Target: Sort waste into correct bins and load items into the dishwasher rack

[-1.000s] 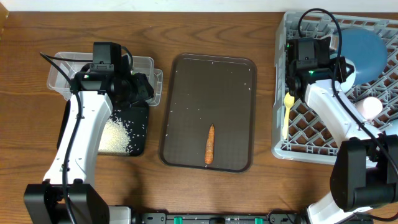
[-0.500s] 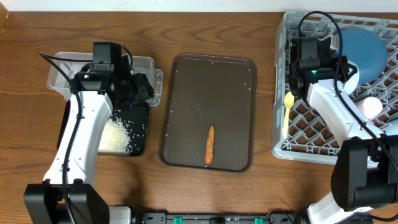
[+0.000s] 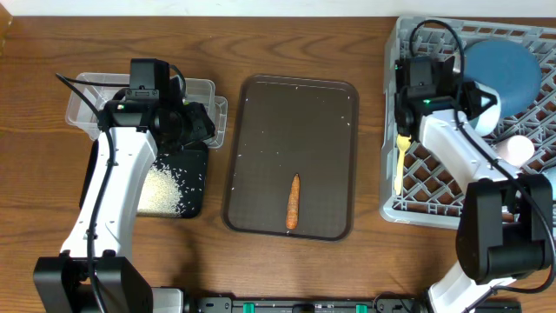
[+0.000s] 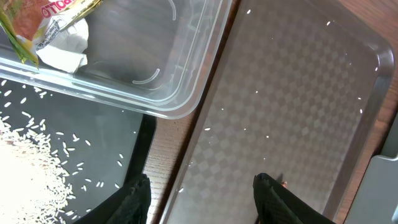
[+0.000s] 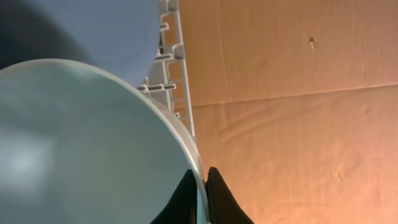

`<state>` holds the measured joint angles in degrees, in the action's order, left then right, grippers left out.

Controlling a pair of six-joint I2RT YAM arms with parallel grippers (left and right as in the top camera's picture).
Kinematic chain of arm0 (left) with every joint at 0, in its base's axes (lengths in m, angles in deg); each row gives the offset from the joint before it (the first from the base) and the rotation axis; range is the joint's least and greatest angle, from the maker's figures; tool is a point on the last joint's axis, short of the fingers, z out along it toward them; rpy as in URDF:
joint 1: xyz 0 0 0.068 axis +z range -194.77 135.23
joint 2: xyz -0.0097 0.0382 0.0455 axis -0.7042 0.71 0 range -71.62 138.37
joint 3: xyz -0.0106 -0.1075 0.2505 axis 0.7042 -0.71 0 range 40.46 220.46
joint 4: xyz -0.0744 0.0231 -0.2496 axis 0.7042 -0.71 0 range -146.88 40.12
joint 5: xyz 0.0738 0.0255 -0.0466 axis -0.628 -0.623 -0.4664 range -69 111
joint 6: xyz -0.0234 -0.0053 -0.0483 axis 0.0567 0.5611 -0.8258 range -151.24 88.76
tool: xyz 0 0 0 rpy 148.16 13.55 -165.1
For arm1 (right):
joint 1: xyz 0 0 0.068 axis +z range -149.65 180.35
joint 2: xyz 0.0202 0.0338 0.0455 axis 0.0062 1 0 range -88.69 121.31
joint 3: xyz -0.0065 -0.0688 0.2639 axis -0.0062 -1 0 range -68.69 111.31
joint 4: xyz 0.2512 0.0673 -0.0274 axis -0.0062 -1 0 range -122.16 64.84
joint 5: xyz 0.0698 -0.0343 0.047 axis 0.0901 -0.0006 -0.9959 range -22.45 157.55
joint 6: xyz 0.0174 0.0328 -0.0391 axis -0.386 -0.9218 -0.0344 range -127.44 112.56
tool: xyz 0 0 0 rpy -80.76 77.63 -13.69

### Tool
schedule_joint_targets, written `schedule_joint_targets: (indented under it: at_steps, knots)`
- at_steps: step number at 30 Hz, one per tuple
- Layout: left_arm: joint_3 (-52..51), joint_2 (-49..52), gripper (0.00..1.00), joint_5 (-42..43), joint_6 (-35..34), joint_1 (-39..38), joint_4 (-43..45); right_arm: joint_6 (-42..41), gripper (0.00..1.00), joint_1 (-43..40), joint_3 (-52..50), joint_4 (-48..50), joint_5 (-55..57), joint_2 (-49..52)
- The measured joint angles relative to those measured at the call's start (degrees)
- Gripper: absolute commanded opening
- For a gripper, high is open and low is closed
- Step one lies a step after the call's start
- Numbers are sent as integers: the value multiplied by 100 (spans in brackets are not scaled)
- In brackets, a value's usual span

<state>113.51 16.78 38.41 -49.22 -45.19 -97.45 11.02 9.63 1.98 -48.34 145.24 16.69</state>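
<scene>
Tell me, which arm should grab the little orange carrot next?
Left. The open left pincer hangs by the dark brown serving tray holding the small orange carrot; the right pincer grips the white round bowl.

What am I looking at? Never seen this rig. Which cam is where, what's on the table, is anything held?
It's a two-armed robot at a wooden table; each arm ends in a two-finger gripper. The wide picture is from a fixed camera above; the other two are from a camera on each wrist.

From above: a clear tub and a black tray of rice on the left, a brown serving tray with a carrot in the middle, a grey dish rack on the right holding a dark blue bowl and a yellow spoon. The left wrist view shows a snack wrapper and tissue in the tub.

The left gripper is open and holds nothing. The right gripper pinches the rim of a white bowl at the rack.
</scene>
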Motion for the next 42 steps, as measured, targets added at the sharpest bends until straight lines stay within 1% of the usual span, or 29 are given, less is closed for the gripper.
schedule_joint_targets:
  at_steps: [3,6,8,14,16,20,23,27,30,41,42]
  knots:
    - [0,0,56,0,0,0,0,-2,15,107,-2,-7,-7,26]
    - [0,0,56,0,0,0,2,-7,24,216,-13,-11,-87,48]
    - [0,0,56,0,0,0,0,-22,33,284,-35,-15,-164,66]
    - [0,0,56,0,0,0,-2,-37,66,522,-98,-55,-417,116]
    - [0,0,56,0,0,0,0,-114,73,595,-101,-109,-577,116]
    - [0,0,56,0,0,0,0,-457,77,662,-101,-474,-1088,116]
    - [0,0,56,0,0,0,0,-841,78,671,-103,-811,-1738,116]
    - [0,0,56,-2,0,0,0,-1217,78,621,-103,-911,-2240,9]
    - [0,0,56,-2,0,0,0,-1344,79,610,-103,-916,-2636,-186]
    - [0,0,57,0,0,-2,-2,-1513,84,614,-103,-782,-5195,-1377]
    - [0,0,59,-2,4,-7,0,-1517,84,603,-103,-778,-5416,-1445]
